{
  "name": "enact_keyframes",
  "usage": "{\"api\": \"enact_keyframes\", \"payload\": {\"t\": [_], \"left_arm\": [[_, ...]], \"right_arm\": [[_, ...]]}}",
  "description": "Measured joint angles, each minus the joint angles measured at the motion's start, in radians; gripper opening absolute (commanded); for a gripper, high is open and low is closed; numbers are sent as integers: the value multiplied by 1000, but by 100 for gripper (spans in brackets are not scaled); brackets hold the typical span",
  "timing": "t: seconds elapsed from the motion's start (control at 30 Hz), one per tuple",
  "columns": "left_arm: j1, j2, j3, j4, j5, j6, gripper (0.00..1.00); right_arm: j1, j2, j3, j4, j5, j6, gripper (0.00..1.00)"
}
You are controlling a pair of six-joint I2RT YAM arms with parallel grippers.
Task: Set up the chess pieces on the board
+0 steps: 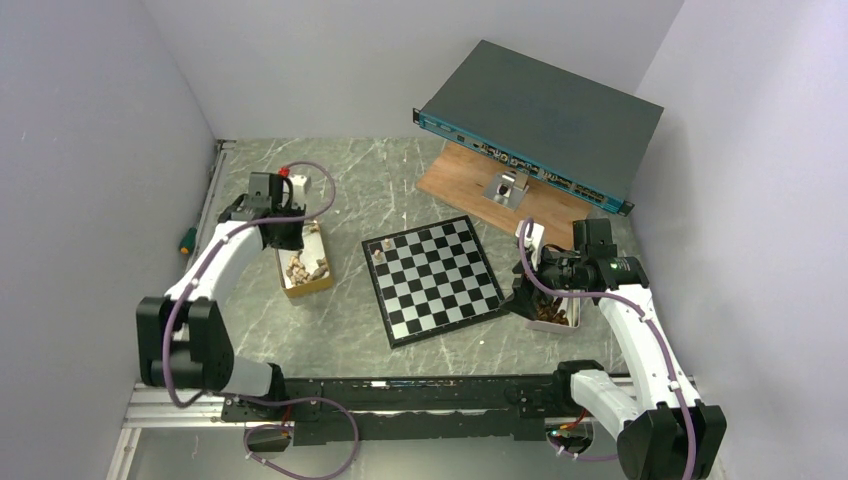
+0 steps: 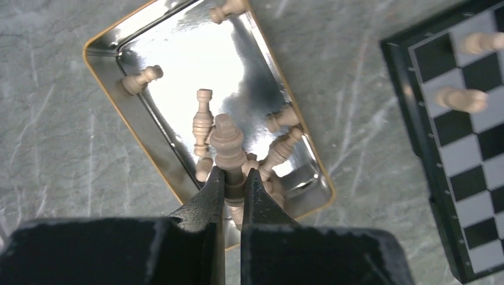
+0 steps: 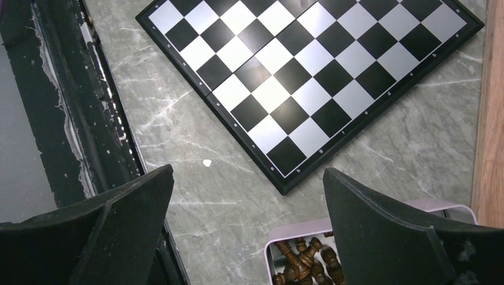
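White arms [image 1: 225, 262], purple cables [image 1: 333, 190], black fingers [image 2: 205, 202]

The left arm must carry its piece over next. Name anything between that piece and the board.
Nothing visible blocks it. The left tool grips a light piece over the tin; only the tin's wall and bare table lie before the board. Two light pieces already stand on squares by that edge.
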Motion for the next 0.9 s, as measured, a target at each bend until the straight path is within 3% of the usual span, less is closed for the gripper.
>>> {"api": "enact_keyframes", "payload": {"t": [0.23,0.47,0.63,0.9], "left_arm": [[-22,-258,-144,84,237,51,0],[-291,-481,-262,268,452,122,0],[-451,-523,-333,430,499,130,0],[-672,-463,-375,601,484,127,0]], "right_arm": [[46,3,2,-14,-20,-21,100],[177,44,73,-40,-27,-52,100],[227,108,179,-60,-103,-87,100],[366,259,370,-108,-212,-149,98]]}}
